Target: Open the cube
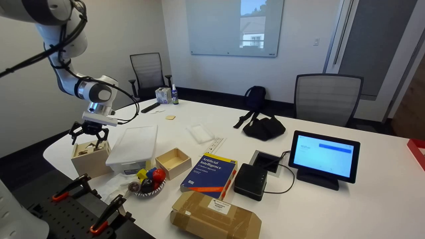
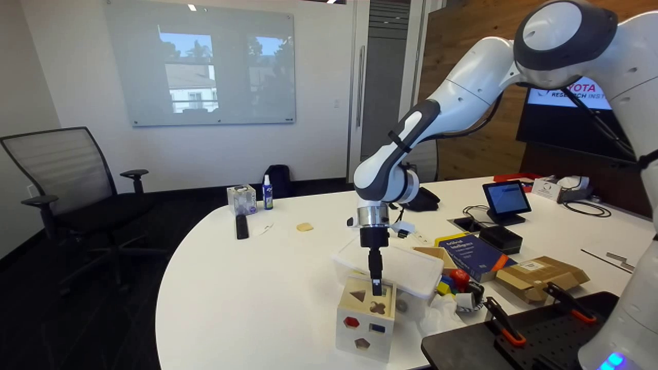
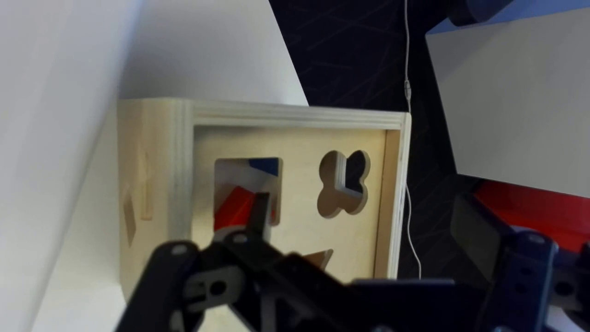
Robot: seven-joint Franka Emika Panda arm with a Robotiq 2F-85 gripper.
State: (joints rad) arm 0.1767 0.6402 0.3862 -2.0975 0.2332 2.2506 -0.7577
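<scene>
Early step of opening, by judgement: positioning and engagement, with nothing yet drawn off. Over a white table (image 2: 231, 298), in both exterior views: Franka Panda arm (image 2: 462, 87), arched high from its base and folded down to a near-vertical wrist. Just beside a translucent lidded container (image 1: 134, 142), near the table edge: wooden shape-sorter cube (image 2: 364, 331), upright, beneath the wrist. Directly above: Robotiq gripper (image 1: 85, 142), aimed downward, with jaws wide apart and gripping nothing. Recessed within the cube's rim, in the wrist view: top panel (image 3: 298, 184), in place, taken here as the lid. At its square hole (image 3: 239, 175): one fingertip (image 3: 259, 214), whether above or inside impossible to tell; past the cube's side: the opposite fingertip (image 3: 477, 230). Called for next, probably: hooking the hole's edge with the nearer fingertip, then drawing or lifting the panel without dragging the cube toward the table edge.
</scene>
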